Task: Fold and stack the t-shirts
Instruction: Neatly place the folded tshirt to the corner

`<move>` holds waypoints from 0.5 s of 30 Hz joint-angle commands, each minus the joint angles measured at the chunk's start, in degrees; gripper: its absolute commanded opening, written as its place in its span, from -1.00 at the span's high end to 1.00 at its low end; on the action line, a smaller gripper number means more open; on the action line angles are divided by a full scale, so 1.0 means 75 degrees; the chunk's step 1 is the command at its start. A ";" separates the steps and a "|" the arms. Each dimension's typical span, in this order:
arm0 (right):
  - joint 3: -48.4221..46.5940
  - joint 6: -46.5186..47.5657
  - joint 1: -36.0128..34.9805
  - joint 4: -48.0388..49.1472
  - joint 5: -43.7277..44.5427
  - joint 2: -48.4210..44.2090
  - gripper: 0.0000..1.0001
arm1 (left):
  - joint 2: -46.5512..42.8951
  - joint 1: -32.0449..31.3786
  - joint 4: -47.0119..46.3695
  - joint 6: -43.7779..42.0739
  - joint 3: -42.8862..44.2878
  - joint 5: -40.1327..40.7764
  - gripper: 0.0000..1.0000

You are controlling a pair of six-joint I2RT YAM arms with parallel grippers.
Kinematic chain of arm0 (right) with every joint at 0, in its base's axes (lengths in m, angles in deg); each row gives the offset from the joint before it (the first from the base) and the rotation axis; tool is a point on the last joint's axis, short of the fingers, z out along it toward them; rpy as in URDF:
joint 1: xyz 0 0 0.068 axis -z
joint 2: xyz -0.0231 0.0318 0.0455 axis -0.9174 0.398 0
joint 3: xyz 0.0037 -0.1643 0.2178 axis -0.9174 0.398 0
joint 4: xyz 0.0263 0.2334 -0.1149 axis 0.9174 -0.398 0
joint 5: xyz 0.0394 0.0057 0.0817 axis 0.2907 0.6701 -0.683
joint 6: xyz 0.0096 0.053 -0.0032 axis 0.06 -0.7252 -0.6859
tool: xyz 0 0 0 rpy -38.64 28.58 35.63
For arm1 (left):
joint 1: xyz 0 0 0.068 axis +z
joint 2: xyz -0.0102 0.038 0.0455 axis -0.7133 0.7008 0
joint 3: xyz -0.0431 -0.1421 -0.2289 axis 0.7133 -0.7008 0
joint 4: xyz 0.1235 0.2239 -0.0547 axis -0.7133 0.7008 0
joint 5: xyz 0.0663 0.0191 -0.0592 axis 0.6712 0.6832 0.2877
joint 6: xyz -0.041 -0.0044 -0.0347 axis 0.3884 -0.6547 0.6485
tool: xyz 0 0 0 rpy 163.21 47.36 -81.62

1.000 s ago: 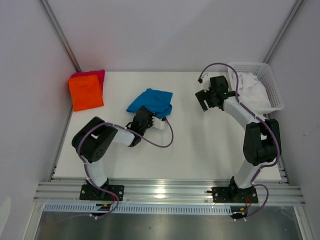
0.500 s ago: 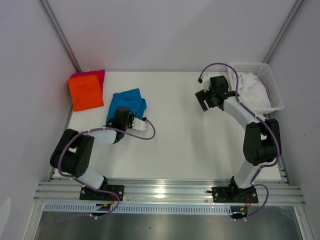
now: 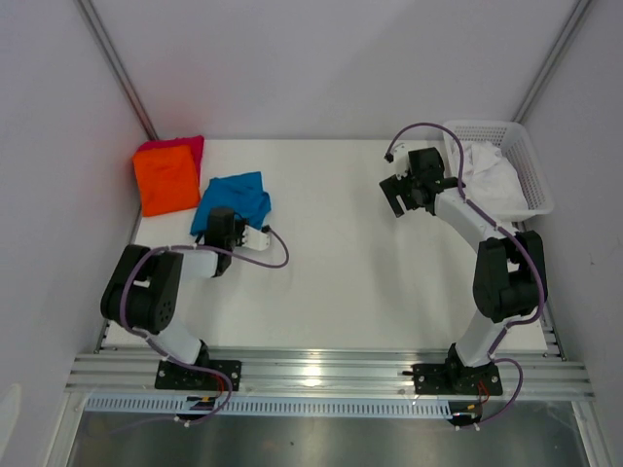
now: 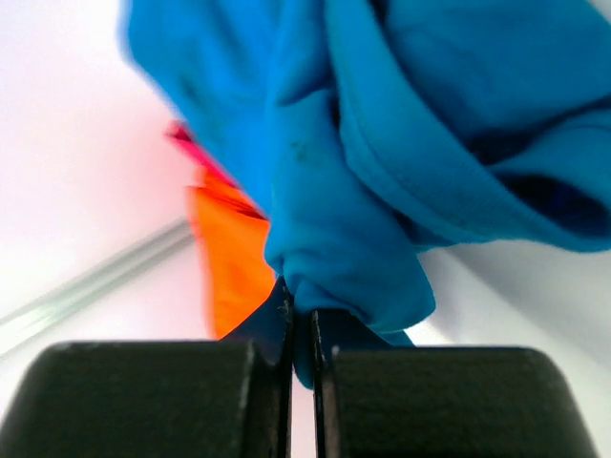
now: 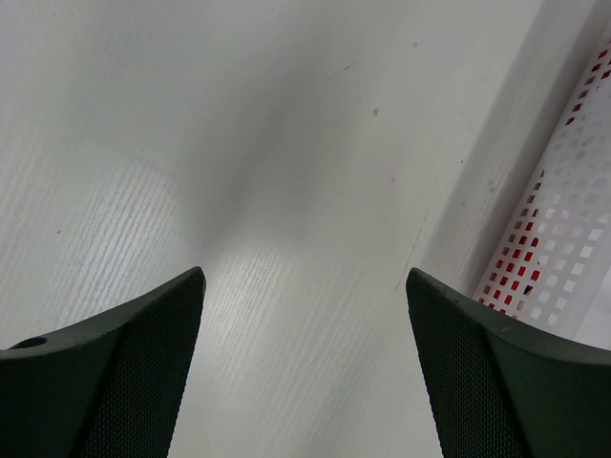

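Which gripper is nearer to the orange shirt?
Left. The left gripper, shut on the blue shirt, is close beside the orange shirt. The right gripper is open, far across the table by the white basket.

Top external: you look steeply down from above and behind the arm bases, which sit along the bottom edge. The whole table point(image 3: 370, 282) fits in frame, so this is the far view.

Left wrist: you look out along the left gripper point(image 4: 302, 334) at bottom centre, very close to the blue t-shirt point(image 4: 382, 143). The orange t-shirt point(image 4: 229, 267) is behind it, centre left. Both lie upper left in the top view.

Right wrist: you face down at the tabletop, close, past the right gripper point(image 5: 304, 281). The basket point(image 5: 563, 239) at the right edge sits upper right in the top view.
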State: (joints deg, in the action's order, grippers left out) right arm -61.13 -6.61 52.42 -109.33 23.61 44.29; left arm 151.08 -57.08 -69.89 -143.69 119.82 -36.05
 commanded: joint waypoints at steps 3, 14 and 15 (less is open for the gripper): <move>-0.0128 -0.0006 -0.0026 0.0130 -0.0046 0.0008 -0.75 | 0.1332 0.0335 -0.3448 -0.1535 0.1259 -0.0584 0.99; -0.0105 -0.0018 0.0056 0.0130 -0.0046 -0.0039 -0.75 | 0.3431 0.1507 -0.5489 -0.3282 0.3406 -0.1908 0.99; -0.0093 -0.0018 0.0056 0.0118 -0.0057 -0.0028 -0.75 | 0.3478 0.1752 -0.5943 -0.3352 0.3429 -0.2234 0.99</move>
State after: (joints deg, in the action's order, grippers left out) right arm -61.13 -6.61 52.50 -109.35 23.63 44.29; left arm 176.90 -47.09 -102.43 -163.01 142.79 -46.21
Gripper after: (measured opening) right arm 0.874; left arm 0.025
